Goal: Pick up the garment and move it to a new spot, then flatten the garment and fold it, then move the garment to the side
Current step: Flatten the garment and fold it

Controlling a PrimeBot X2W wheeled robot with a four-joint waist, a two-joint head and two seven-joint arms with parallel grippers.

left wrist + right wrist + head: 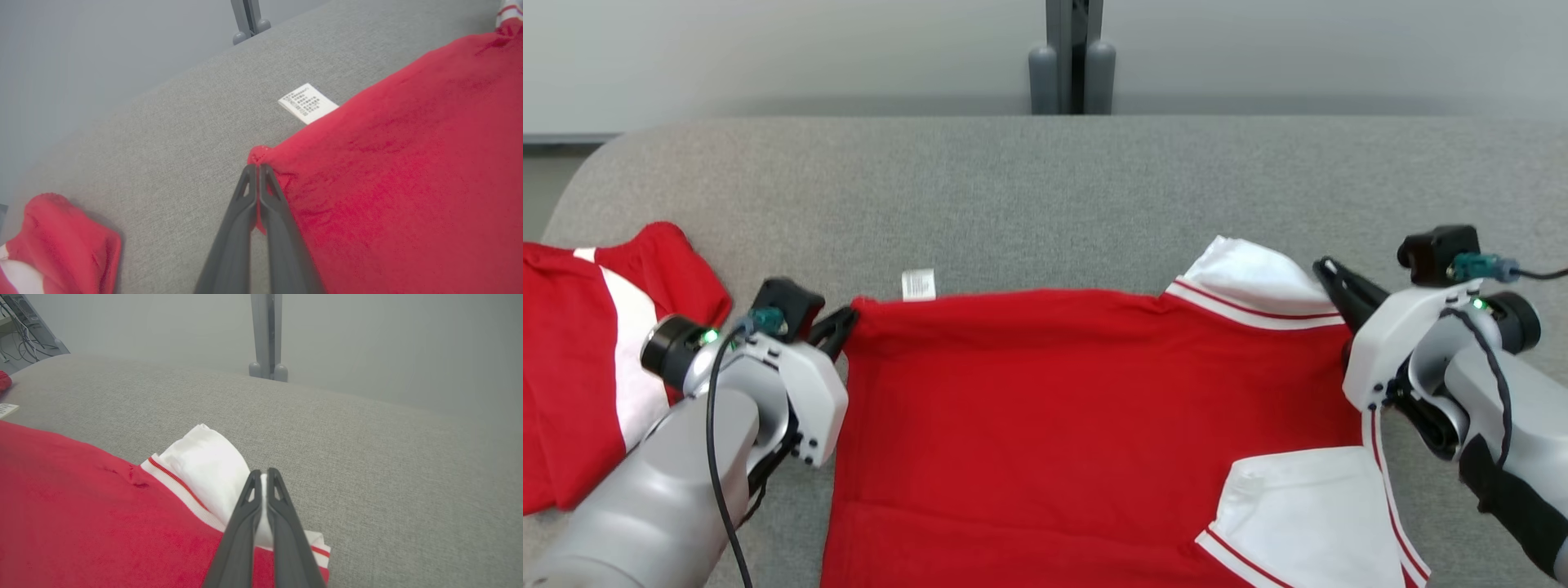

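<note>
Head view: the red garment point(1045, 408) with white sleeves is seen lying spread out on the grey table point(1013, 188), over the table's near half. Its near part runs off the bottom of the picture.

The left gripper point(845, 318) is pinched tight on the garment's red corner, toward the table's left side. The right gripper point(1327, 273) is pinched tight on the white sleeve, toward the table's right side. White cloth is seen between its fingers in the right wrist view.

Both far corners are held, so the folding step is thought to be in hand, though a pull to flatten cannot be ruled out. For the next move, both corners would need to be lifted together and carried toward the table's near edge, at the same height, so the fold comes out straight.

A small white label point(919, 284) lies on the table just past the garment's far edge. Lots of bare table is found behind the garment, up to the table's far edge. Less room is found at the table's left side, where another red and white cloth point(572, 367) lies. That cloth should not be bumped or dragged by the left arm.
</note>
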